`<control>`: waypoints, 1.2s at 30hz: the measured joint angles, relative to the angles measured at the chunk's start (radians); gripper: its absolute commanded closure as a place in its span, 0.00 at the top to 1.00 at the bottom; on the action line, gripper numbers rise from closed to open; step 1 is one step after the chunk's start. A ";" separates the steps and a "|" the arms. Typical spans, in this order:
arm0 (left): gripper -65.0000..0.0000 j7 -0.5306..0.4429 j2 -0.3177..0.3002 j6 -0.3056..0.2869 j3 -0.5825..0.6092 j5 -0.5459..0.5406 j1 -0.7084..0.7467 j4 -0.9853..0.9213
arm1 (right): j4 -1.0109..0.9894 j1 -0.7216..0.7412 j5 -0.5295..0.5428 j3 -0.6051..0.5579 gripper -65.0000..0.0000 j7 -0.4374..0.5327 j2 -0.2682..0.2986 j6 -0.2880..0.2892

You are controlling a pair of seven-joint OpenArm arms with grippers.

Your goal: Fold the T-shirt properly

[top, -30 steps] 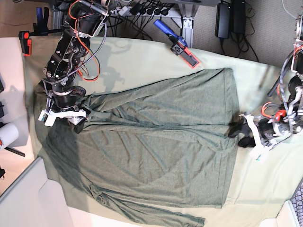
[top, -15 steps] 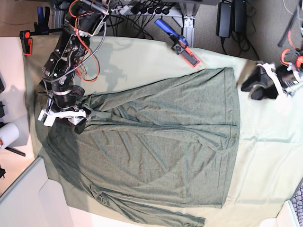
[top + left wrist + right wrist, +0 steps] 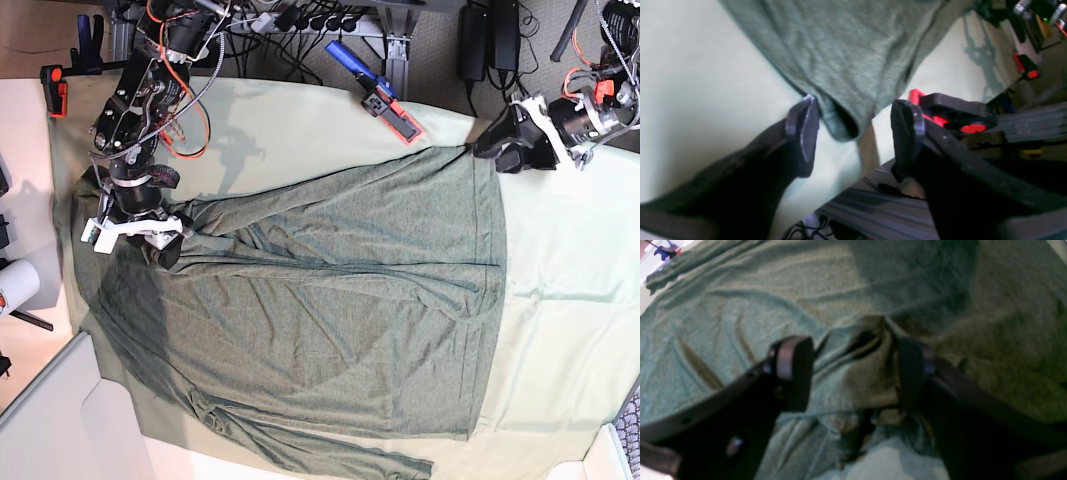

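Base view: T-shirt [image 3: 330, 300] lies spread flat over most of the table cloth [image 3: 560, 330], one long sleeve trailing along the near edge, the other folded across the upper body. Left gripper [image 3: 508, 143] sits at the hem corner on the view's right; right gripper [image 3: 165, 240] is down at the shoulder end on the view's left.

Left wrist view: left gripper [image 3: 853, 133] has its jaws spread wide, straddling the hem corner of the T-shirt [image 3: 853, 53] but not clamping it yet. Red and black clamp [image 3: 953, 115] sits just beyond one finger at the table edge.

Right wrist view: right gripper [image 3: 853, 373] also spread apart, with a bunched ridge of T-shirt [image 3: 870, 350] fabric rising between the jaws, nothing pinched as far as I can tell.

Risk: thin knit could slip out, or a jaw grabs only one layer, or snags the cloth under it, so the fold would drag crooked. Left finger could also bump that clamp.

Surface and room: pale smooth cloth, a few creases; cables, power bricks and frame legs behind the table.
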 measured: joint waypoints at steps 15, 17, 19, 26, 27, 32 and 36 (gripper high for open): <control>0.18 -0.064 0.058 0.000 0.027 0.161 -0.022 0.000 | 0.008 -0.056 0.051 0.074 0.61 -0.033 0.025 0.000; 0.01 -0.064 0.058 0.000 0.027 0.192 -0.020 0.000 | 0.008 -0.072 0.052 0.090 0.61 -0.038 0.042 0.001; 0.00 -0.076 0.058 0.000 0.027 0.213 -0.019 0.000 | 0.008 -0.085 0.053 0.119 0.61 -0.037 0.062 0.001; 0.00 -0.084 0.045 0.000 0.026 0.222 -0.020 0.004 | 0.010 -0.109 0.068 0.238 0.61 -0.042 0.112 0.000; 0.00 -0.077 0.039 0.000 0.024 0.217 -0.019 0.008 | 0.010 -0.108 0.068 0.246 0.61 -0.042 0.117 0.000; 0.00 -0.071 0.019 0.000 -0.012 0.207 -0.019 0.029 | -0.003 -0.107 0.068 0.248 0.61 -0.041 0.137 -0.006; 0.00 -0.070 0.005 0.000 -0.042 0.198 -0.019 0.029 | -0.060 -0.105 0.064 0.248 0.61 -0.024 0.144 -0.011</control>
